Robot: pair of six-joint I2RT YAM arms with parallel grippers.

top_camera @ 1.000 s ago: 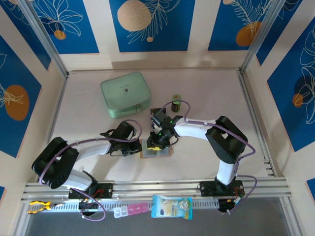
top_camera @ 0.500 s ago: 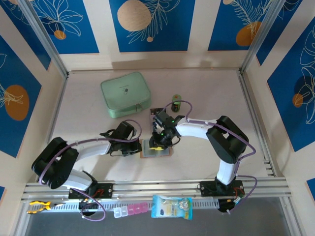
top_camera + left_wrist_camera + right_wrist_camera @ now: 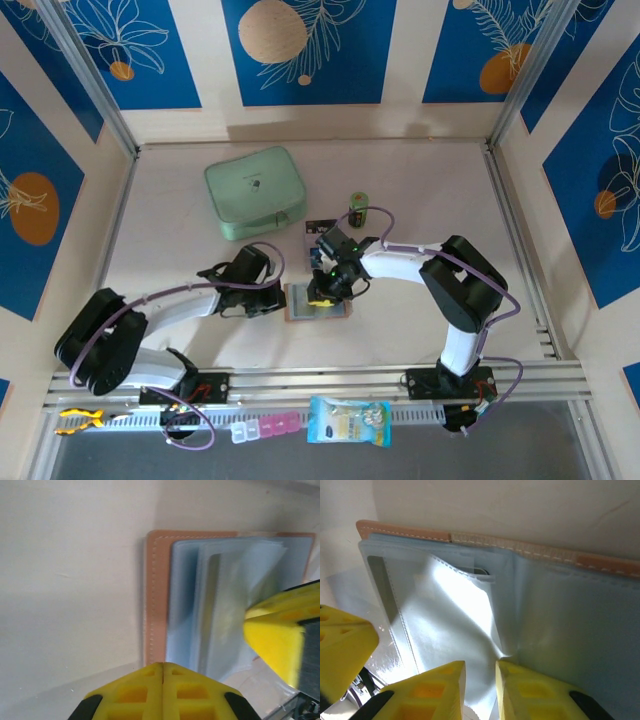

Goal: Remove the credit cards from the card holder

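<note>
Card holder point(image 3: 322, 310) lies open flat on the table point(image 3: 420, 200) between the two grippers, tan leather rim down, clear pockets point(image 3: 470, 610) facing up. A black card point(image 3: 318, 226) lies on the table just beyond it. Whether another card sits in the pockets I can't tell. Left gripper point(image 3: 163, 680) has its fingers pressed together, tip at the holder's left edge, just above it, not pinning it. Right gripper point(image 3: 480, 680) is down on the pockets with a narrow gap, a puckered plastic leaf running into it; can't tell if it's clamped. Holder looks light and will slide unless held down. Pocket film is thin, floppy and slick, and bunches instead of opening. Cards are stiff and thin, so best pinched by an exposed short edge at the pocket mouth, not through the film
</note>
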